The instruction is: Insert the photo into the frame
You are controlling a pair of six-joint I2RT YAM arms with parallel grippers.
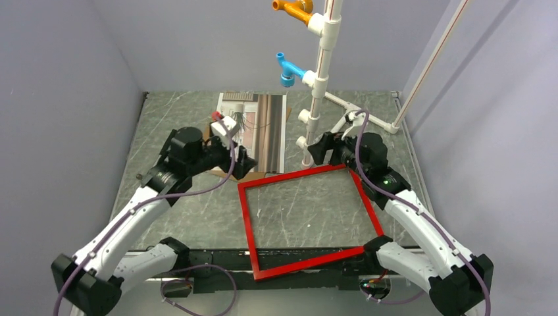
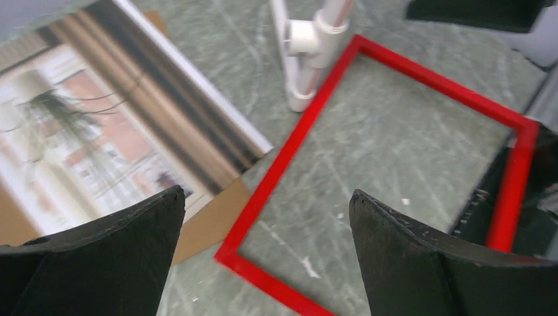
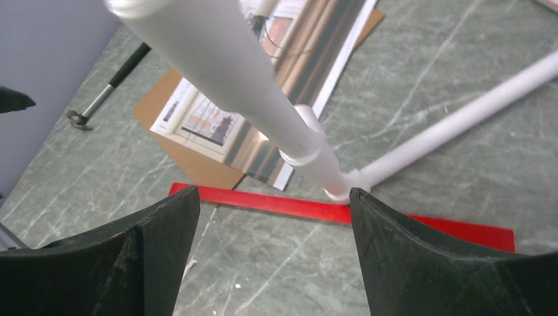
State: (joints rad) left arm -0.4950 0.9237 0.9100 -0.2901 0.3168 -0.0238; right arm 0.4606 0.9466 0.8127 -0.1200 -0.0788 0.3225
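1. The photo (image 1: 253,131) lies face up on a brown board (image 1: 212,135) at upper centre of the top view, outside the frame (image 1: 245,224).
2. The frame lies flat at centre. Bare table (image 1: 164,210) shows through its opening.
3. The photo's long axis runs up and down the top view. Its lower right corner is near the frame's upper left corner.
4. The left gripper (image 1: 245,163) hangs over the photo's lower edge, fingers apart and holding nothing. In its wrist view the photo (image 2: 99,125) lies to the upper left and the frame (image 2: 302,125) to the right.
5. The right gripper (image 1: 314,148) also has its fingers apart, just above the frame's top edge beside the white pipe stand (image 1: 320,79).
6. The left arm is the nearer one, so the pick looks to be its job. The photo would then travel down and right into the opening.
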